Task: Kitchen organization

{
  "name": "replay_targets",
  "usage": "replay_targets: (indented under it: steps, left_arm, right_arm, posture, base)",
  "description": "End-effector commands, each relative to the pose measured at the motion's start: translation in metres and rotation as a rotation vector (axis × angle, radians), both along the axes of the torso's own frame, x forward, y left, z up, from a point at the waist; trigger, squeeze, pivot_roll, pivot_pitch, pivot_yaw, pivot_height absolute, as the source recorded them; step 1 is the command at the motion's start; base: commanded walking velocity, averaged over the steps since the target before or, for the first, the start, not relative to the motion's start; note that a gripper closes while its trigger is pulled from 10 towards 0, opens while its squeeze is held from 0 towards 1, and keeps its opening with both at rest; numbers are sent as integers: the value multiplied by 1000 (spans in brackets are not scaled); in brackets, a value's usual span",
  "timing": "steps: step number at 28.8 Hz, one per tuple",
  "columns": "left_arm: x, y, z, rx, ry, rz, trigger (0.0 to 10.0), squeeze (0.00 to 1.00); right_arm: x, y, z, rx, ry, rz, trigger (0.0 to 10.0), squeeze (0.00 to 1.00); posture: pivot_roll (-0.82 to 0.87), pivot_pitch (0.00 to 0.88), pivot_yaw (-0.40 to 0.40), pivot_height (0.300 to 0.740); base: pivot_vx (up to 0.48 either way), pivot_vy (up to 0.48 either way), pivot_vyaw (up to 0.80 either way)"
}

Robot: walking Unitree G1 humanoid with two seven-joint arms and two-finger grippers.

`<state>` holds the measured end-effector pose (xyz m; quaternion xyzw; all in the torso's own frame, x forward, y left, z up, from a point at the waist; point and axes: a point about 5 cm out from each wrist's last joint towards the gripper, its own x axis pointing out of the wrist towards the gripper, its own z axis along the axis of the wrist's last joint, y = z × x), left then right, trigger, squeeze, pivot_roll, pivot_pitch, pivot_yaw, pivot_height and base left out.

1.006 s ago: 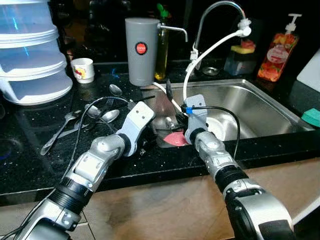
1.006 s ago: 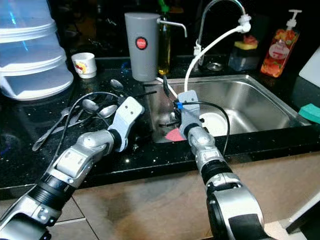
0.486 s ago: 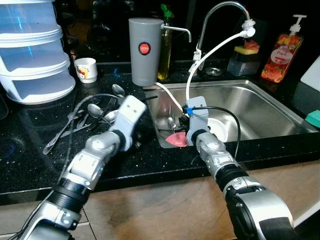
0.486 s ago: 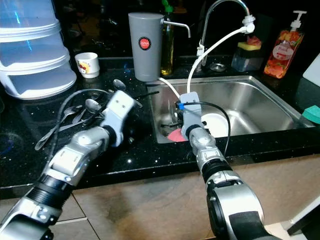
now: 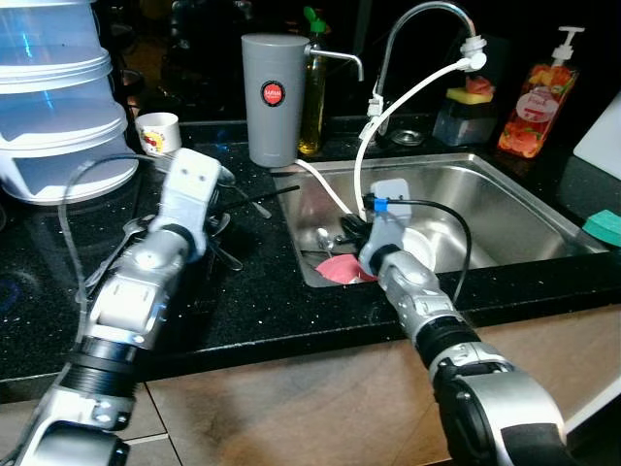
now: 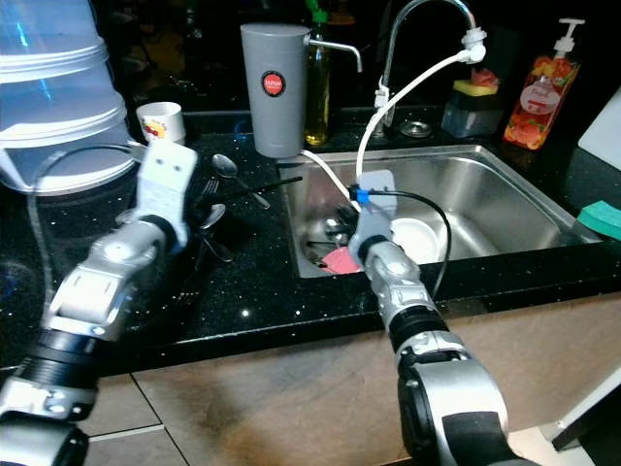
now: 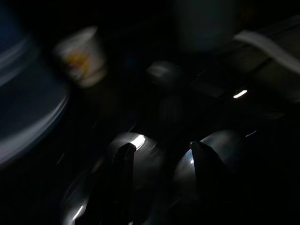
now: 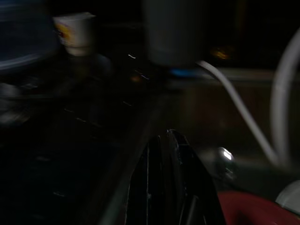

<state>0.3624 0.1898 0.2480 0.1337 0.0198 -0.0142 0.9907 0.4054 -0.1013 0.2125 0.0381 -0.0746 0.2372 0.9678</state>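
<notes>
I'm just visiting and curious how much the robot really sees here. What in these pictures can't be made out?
- Spoons on the counter: the left arm covers most of the pile in the eye views; the left wrist view is dark and blurred.
- Sink corner: the right gripper and a pink item hide what lies there.
- Red label on the grey canister: too small to read.
- Stacked tubs: cut off by the edge.
</notes>
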Motion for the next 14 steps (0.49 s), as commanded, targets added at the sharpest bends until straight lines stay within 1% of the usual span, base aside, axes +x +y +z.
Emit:
replay_targets:
  steps: [1, 2, 3, 5, 6, 7, 8, 10, 11, 12, 14]
  left_arm:
    - [-3, 12, -8, -12, 53, 68, 10000, 447]
    - [-3, 12, -8, -12, 53, 68, 10000, 447]
    - [-3, 15, -11, -18, 68, 80, 10000, 1000]
    - [-3, 24, -14, 13, 73, 95, 10000, 1000]
    - [-2, 32, -14, 51, 71, 123, 10000, 1000]
    - [-2, 32, -14, 51, 71, 123, 10000, 1000]
    - [-2, 37, -14, 77, 70, 143, 10000, 1000]
    - [-2, 55, -13, 52, 73, 239, 10000, 1000]
    - [-1, 61, -13, 37, 77, 269, 10000, 1000]
    - [0, 67, -16, 15, 85, 287, 10000, 1000]
    - [2, 71, -20, -13, 101, 290, 10000, 1000]
  right_arm:
    - [-3, 8, 1, -2, -10, 55, 10000, 0]
    - [-3, 8, 1, -2, -10, 55, 10000, 0]
    - [-4, 11, 2, -8, -18, 81, 10000, 0]
    - [-8, 21, 2, -20, -34, 133, 10000, 0]
    - [-10, 24, 2, -25, -41, 152, 10000, 0]
    - [-10, 24, 2, -25, -41, 152, 10000, 0]
    - [-11, 26, 2, -27, -45, 162, 10000, 0]
    - [-14, 30, 1, -27, -49, 189, 10000, 0]
    - [-15, 31, 1, -28, -49, 199, 10000, 0]
    - [-16, 34, 1, -28, -49, 211, 10000, 0]
    - [-18, 36, 1, -32, -48, 229, 10000, 0]
  posture:
    - [82, 25, -15, 740]
    - [82, 25, -15, 740]
    - [82, 25, -15, 740]
    - [79, 27, -18, 740]
    - [78, 28, -17, 740]
    - [78, 28, -17, 740]
    - [78, 28, -17, 740]
    - [78, 30, -16, 740]
    - [78, 30, -16, 740]
    - [79, 34, -20, 740]
    - [79, 40, -22, 740]
  base:
    - [0, 0, 0]
    - [0, 0, 0]
    - [0, 0, 0]
    - [0, 0, 0]
    - [0, 0, 0]
    - [0, 0, 0]
    - [0, 0, 0]
    - [0, 0, 0]
    - [0, 0, 0]
    - [0, 0, 0]
    - [0, 0, 0]
